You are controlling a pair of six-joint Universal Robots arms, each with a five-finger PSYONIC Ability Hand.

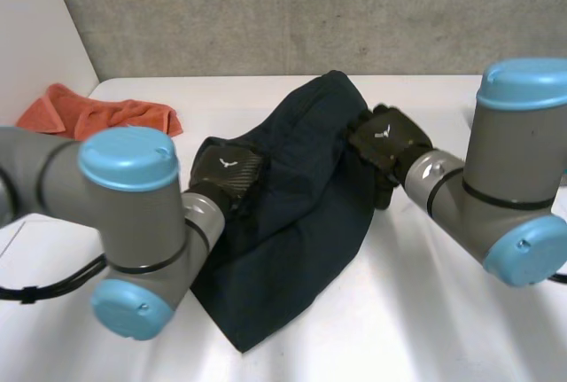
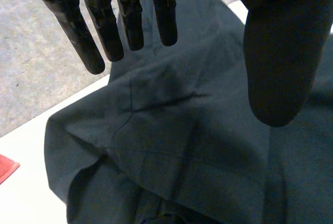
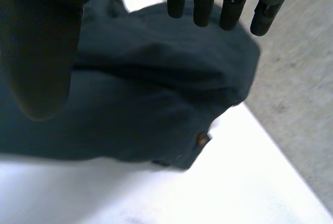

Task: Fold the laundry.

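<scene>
The garment (image 1: pixel 301 222) is lying bunched mid-table (image 1: pixel 425 311), so spreading it flat is probably the step in hand. The left hand (image 1: pixel 226 174) and right hand (image 1: pixel 390 138) are flanking it, fingers straight and gripping nothing, seemingly just above the cloth. Next, each needs to pinch an edge. The near table is offering room, and the towel (image 1: pixel 97 112) is lying well apart.

Garment (image 1: pixel 301 214) on table (image 1: pixel 443 329) btwn left hand (image 1: pixel 226 174) & right hand (image 1: pixel 390 138); towel (image 1: pixel 97 114) far-left corner.
</scene>
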